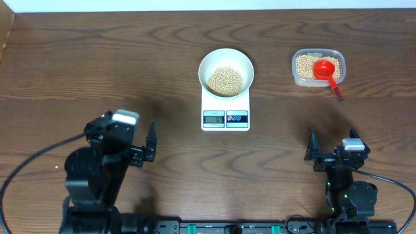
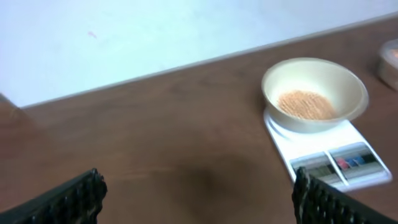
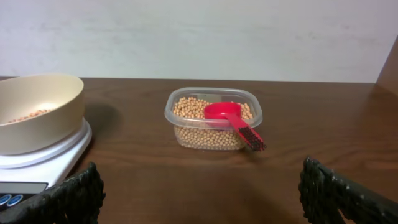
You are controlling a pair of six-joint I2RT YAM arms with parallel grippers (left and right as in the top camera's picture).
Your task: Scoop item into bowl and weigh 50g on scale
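Dark wood-grain tabletop runs up to a pale wall, and the task's things sit on its far half. The scale lies at the centre with its display facing the arms. The bowl stands on its platform, so whatever goes in is weighed at once. A low mound of beans covers the bowl's bottom. The digits are too small to read, so I cannot tell how near the weight is to the target.

Right of the scale and apart from it stands a clear tub full of the same beans. A red scoop rests in it, cup on the beans and handle over the near-right rim. That puts the handle on the right arm's side, handy for a pick-up.

Both arms sit at the near edge, well apart from everything. The left jaws are spread wide and hold nothing: their black fingers show at the bottom corners of the left wrist view, bare wood between them, bowl and scale ahead to the right. The right jaws gape just as wide, also empty. Their fingers frame the tub and scoop straight ahead and touch neither.

With the scoop parked and both jaws released, the scooping looks either between loads or finished; only the display could settle which.
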